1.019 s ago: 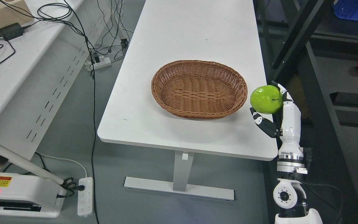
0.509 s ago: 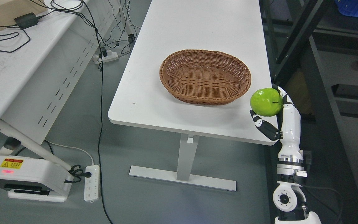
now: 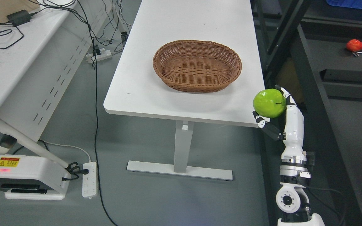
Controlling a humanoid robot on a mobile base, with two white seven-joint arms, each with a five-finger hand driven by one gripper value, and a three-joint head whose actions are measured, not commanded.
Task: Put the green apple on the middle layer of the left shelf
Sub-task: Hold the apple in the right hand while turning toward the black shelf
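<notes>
Your right hand (image 3: 278, 110) grasps the apple (image 3: 269, 103) off the table's (image 3: 187, 103) right corner, with no left shelf in view to steer toward.

One green apple (image 3: 269, 103), gripped in my right hand (image 3: 281, 116), the only hand of mine in view. One wicker basket (image 3: 197, 66), holding nothing, on one white table (image 3: 156, 97). One white bench (image 3: 17, 72) at left, bearing one black power adapter (image 3: 19, 17). Two power strips on the floor: one near (image 3: 89, 183), one far (image 3: 101, 56). One red object (image 3: 355, 45) on the dark shelf (image 3: 335, 62) at right.
</notes>
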